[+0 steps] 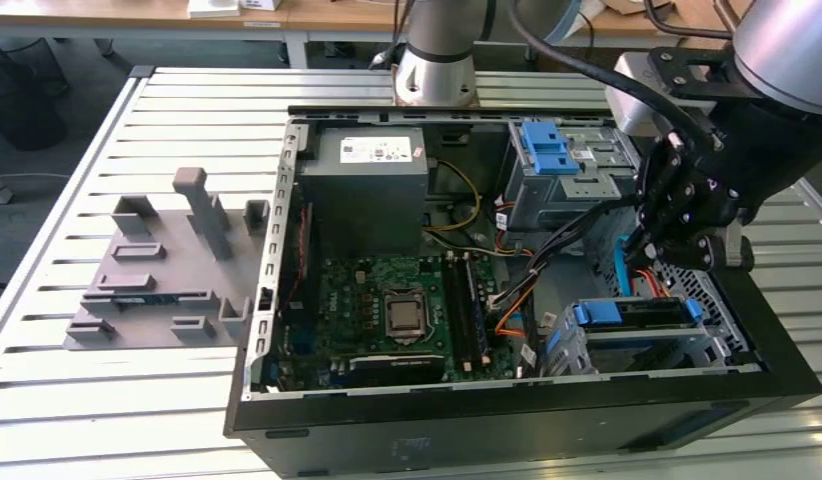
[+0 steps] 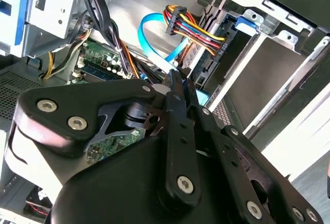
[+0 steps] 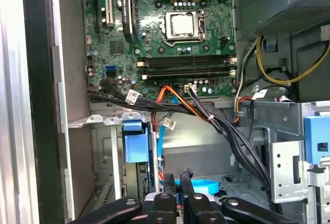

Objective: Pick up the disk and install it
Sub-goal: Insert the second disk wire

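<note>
The disk [image 1: 634, 313] sits in its blue carrier inside the lower drive cage, at the front corner of the open case on the exterior view's right. Its blue carrier tab [image 3: 135, 141] appears in the first wrist view. In the second wrist view the disk's edge [image 2: 209, 62] has a plug of coloured wires [image 2: 193, 28] against it. My gripper [image 1: 655, 262] hangs just above the cage, fingers together. A flat blue cable [image 2: 154, 41] runs up to the fingertips [image 2: 175, 80]. I cannot tell whether it is pinched between them.
Inside the case lie the motherboard [image 1: 398, 310], the grey power-supply box [image 1: 364, 180] and an upper drive bay with a blue latch [image 1: 555, 150]. Black and orange cable bundles [image 3: 206, 116] cross between board and cage. A grey fixture [image 1: 171, 265] stands on the slatted table.
</note>
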